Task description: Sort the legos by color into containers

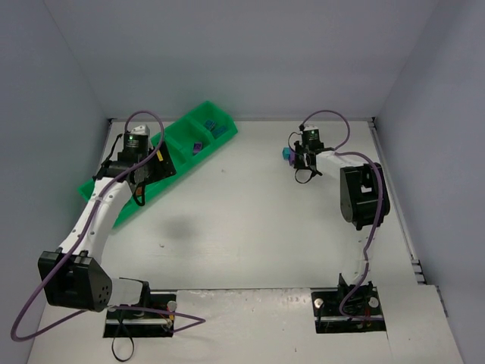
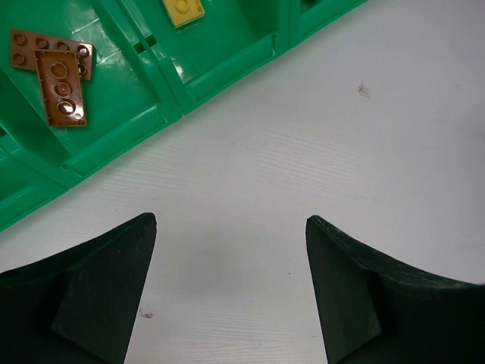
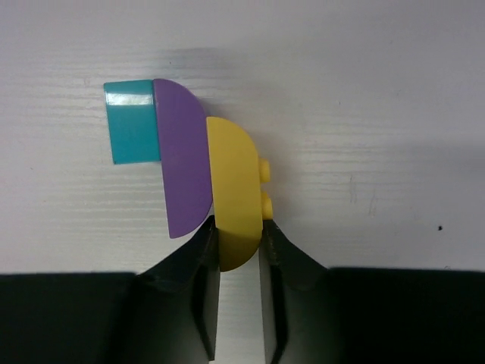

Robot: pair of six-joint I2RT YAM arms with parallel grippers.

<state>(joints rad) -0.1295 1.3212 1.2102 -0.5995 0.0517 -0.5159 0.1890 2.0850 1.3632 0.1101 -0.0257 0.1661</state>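
- Scanning the overhead view from the left: the long green tray (image 1: 176, 136) lies diagonally on the far-left part of the white table (image 1: 250, 227). Its compartments run in a row toward the back wall.
- The left arm reaches over the middle stretch of the tray, and the left gripper (image 1: 148, 173) sits at the tray's table-side edge.
- Left wrist view: the left gripper (image 2: 231, 292) has its jaws wide apart, with nothing between them and only bare table beneath. The tray (image 2: 220, 72) crosses the top of this view.
- In that view, two brown-orange plates (image 2: 54, 76) sit in the upper-left compartment, one lying across the other.
- The next compartment to the right holds a yellow plate (image 2: 183, 9), cut off by the top edge of the view.
- Overhead, a purple brick (image 1: 197, 146) sits in a compartment further along. The end compartment holds a few small blue-teal pieces (image 1: 213, 127).
- Middle of the table: bare white surface between the two arms.
- On the right, well apart from the tray, a three-piece stack (image 1: 288, 155) rests on the table in front of the right gripper (image 1: 300, 159).
- Right wrist view, stack left to right: teal block (image 3: 130, 121), rounded purple piece (image 3: 186, 163), rounded yellow piece (image 3: 236, 189) with two studs on its right side.
- The right gripper (image 3: 239, 258) is closed on the near end of the yellow piece, one finger (image 3: 189, 265) on each face. The teal and purple parts lie outside the grip.
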